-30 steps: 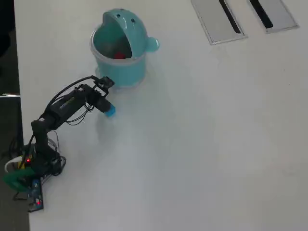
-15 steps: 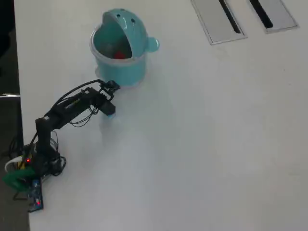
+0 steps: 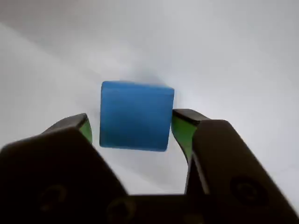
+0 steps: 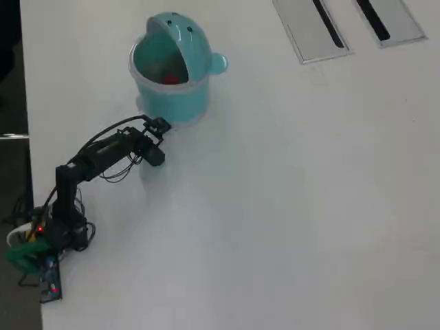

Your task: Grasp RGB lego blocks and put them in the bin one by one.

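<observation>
- Small blue plastic cube (image 3: 135, 115) sits on the white table (image 4: 289, 206), between the gripper's (image 3: 133, 129) green-padded jaws in the wrist view.
- Jaws are spread a little wider than the cube: narrow gap on the left side, right pad very near or touching, can't tell which. Nothing clamped yet, cube not lifted.
- Overhead view: black arm (image 4: 103, 152) reaches toward the round teal plastic bin with whale-like lid (image 4: 170, 67); gripper head covers the blue cube there, just in front of the bin's base.
- Progress: a red item (image 4: 170, 78) lies inside the bin, likely the red block, so one looks done. Blue is mid-grasp. Yellow-green block not visible in either view.
- Left, by my judgement: close on blue, lift, drop in bin, then find the third block.
- Around: two grey slotted rectangular panels (image 4: 347, 26) at the far top right, side by side.
- Obstacles: bin wall stands close to the gripper, so the lift must clear the rim.
</observation>
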You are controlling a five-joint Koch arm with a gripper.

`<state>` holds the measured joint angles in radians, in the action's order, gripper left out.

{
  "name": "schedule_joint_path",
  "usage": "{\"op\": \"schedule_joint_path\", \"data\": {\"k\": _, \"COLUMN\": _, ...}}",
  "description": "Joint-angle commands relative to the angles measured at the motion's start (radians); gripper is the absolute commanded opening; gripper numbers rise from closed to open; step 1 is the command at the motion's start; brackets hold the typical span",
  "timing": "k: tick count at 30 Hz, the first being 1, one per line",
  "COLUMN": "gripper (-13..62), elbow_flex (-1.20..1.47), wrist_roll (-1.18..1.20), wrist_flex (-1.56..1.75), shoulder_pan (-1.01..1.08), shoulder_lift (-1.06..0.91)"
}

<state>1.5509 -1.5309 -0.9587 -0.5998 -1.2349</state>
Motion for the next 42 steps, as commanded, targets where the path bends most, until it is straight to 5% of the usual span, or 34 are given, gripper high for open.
{"op": "schedule_joint_path", "data": {"k": 1, "gripper": 30.4, "elbow_flex": -0.034, "wrist_roll": -0.009, "wrist_flex": 0.031, "shoulder_pan": -0.014, "shoulder_lift": -0.003}}
{"op": "schedule_joint_path", "data": {"k": 10, "gripper": 10.4, "elbow_flex": -0.083, "wrist_roll": -0.049, "wrist_flex": 0.017, "shoulder_pan": -0.025, "shoulder_lift": 0.015}}
{"op": "schedule_joint_path", "data": {"k": 27, "gripper": 10.0, "elbow_flex": -0.367, "wrist_roll": 0.009, "wrist_flex": -0.040, "shoulder_pan": -0.192, "shoulder_lift": -0.331}}
{"op": "schedule_joint_path", "data": {"k": 36, "gripper": 10.0, "elbow_flex": -0.764, "wrist_roll": 0.041, "wrist_flex": -0.092, "shoulder_pan": -0.262, "shoulder_lift": -0.291}}
{"op": "schedule_joint_path", "data": {"k": 42, "gripper": 9.9, "elbow_flex": -1.230, "wrist_roll": 0.049, "wrist_flex": -0.222, "shoulder_pan": -0.265, "shoulder_lift": -0.067}}
